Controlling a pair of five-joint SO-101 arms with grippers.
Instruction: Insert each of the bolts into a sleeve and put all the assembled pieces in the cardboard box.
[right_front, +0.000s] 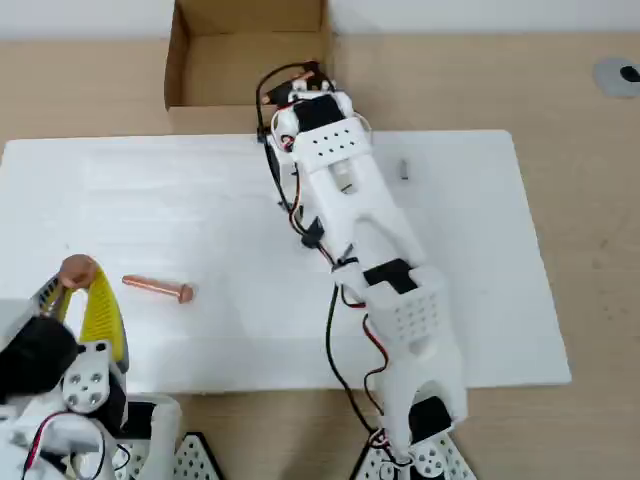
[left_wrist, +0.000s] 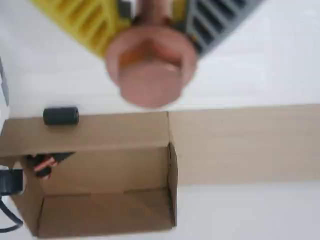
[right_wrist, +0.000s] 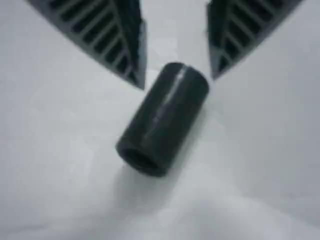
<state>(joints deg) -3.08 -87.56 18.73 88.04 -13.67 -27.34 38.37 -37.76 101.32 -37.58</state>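
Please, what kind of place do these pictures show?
Most likely a robotics workbench for practice tasks, not a factory line. Robot arms stand at a wooden table covered with a white sheet, and a cardboard box and a loose copper bolt are laid out.

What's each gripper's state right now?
Left gripper: shut on a bolt.
Right gripper: open over a sleeve, not gripping it.
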